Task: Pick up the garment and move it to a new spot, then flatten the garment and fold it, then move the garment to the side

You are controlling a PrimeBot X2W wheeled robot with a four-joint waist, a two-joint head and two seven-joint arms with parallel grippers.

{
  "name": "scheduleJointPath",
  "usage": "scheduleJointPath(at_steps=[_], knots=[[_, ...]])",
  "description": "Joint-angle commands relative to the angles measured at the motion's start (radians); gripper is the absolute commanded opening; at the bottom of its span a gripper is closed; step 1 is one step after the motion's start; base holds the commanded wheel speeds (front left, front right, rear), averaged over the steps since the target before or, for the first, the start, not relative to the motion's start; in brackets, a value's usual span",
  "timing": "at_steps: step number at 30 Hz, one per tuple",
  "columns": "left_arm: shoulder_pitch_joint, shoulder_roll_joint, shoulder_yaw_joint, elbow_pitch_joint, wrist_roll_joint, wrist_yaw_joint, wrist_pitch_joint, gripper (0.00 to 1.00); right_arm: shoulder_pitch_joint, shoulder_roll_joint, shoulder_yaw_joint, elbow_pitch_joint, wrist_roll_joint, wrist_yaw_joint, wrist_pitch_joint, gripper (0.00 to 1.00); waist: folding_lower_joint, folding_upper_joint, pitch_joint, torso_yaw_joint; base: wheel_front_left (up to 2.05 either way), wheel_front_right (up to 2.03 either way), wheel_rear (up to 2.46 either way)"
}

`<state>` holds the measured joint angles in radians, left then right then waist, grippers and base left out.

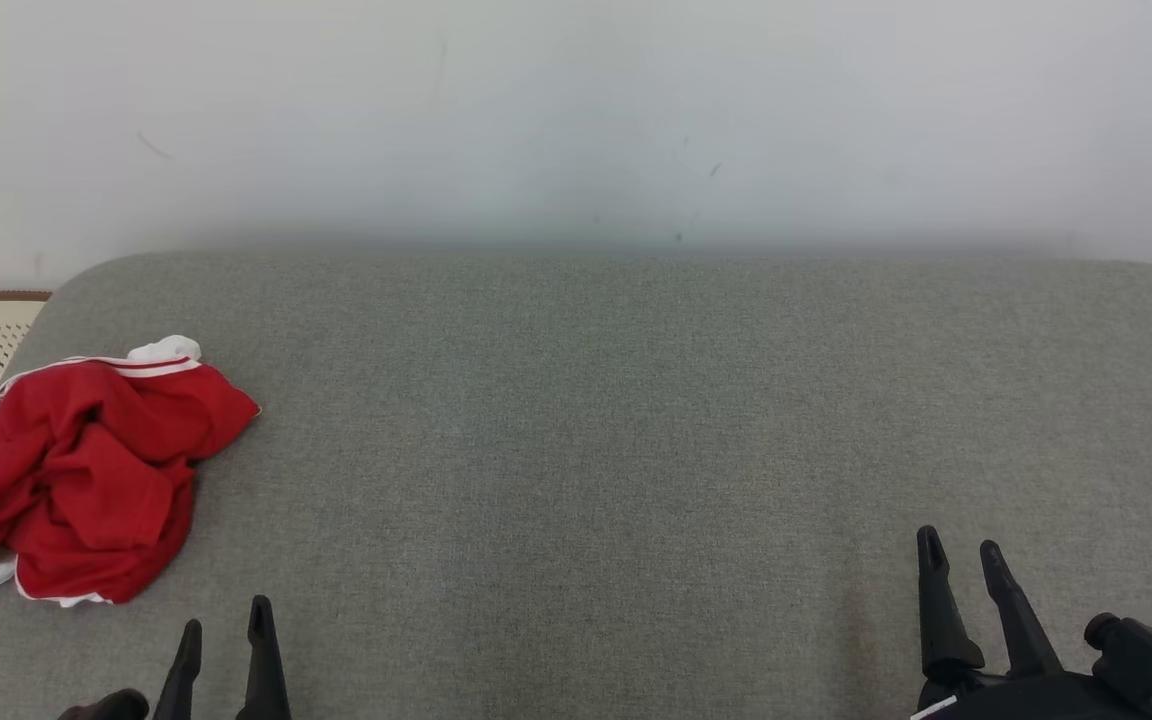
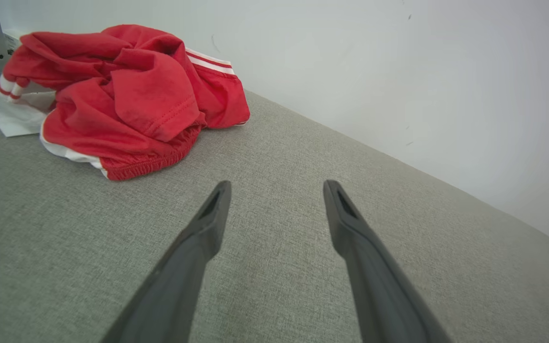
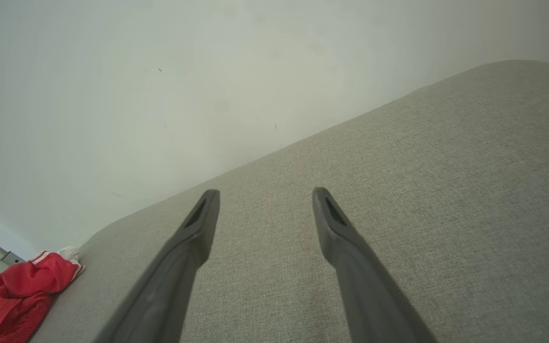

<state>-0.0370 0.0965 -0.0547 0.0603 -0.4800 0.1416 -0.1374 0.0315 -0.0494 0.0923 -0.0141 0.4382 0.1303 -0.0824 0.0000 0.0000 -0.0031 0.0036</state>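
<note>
Standing at the near edge of the grey surface (image 1: 636, 420), the left gripper (image 1: 226, 614) and right gripper (image 1: 958, 540) both have their fingers spread, holding nothing. Just ahead and left of the left gripper, apart from it, the crumpled red garment (image 1: 86, 470) with white trim lies by the surface's left edge, well apart from the right gripper. Beyond rises a pale wall (image 1: 576, 120).

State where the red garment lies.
In the head view, the red garment lies crumpled at the left edge of the grey surface, just ahead of the left gripper.
</note>
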Motion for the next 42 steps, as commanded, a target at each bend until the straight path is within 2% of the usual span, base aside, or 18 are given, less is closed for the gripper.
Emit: scheduleJointPath(at_steps=[1, 27, 37, 42], knots=[[0.011, 0.012, -0.003, -0.012, 0.030, 0.005, -0.010, 1.00, -0.001, -0.002, 0.005, -0.014, -0.026, 0.000, -0.002, 1.00, 0.0000, 0.0000, 0.000, 0.000, 0.00, 0.00, 0.00], [0.038, 0.033, -0.045, -0.067, 0.235, 0.080, -0.076, 1.00, 0.031, -0.002, 0.024, -0.069, -0.275, 0.001, -0.006, 1.00, 0.0000, 0.0000, -0.003, 0.005, 0.00, 0.00, 0.00], [0.053, 0.042, -0.060, -0.089, 0.290, 0.096, -0.097, 1.00, 0.043, -0.001, 0.026, -0.085, -0.341, 0.001, -0.010, 1.00, 0.0000, 0.0000, -0.007, 0.005, 0.00, 0.00, 0.00], [0.055, 0.053, -0.076, -0.097, 0.316, 0.083, -0.107, 1.00, 0.046, -0.001, 0.028, -0.091, -0.378, 0.001, -0.014, 1.00, 0.0000, 0.0000, -0.008, 0.005, 0.00, 0.00, 0.00]])
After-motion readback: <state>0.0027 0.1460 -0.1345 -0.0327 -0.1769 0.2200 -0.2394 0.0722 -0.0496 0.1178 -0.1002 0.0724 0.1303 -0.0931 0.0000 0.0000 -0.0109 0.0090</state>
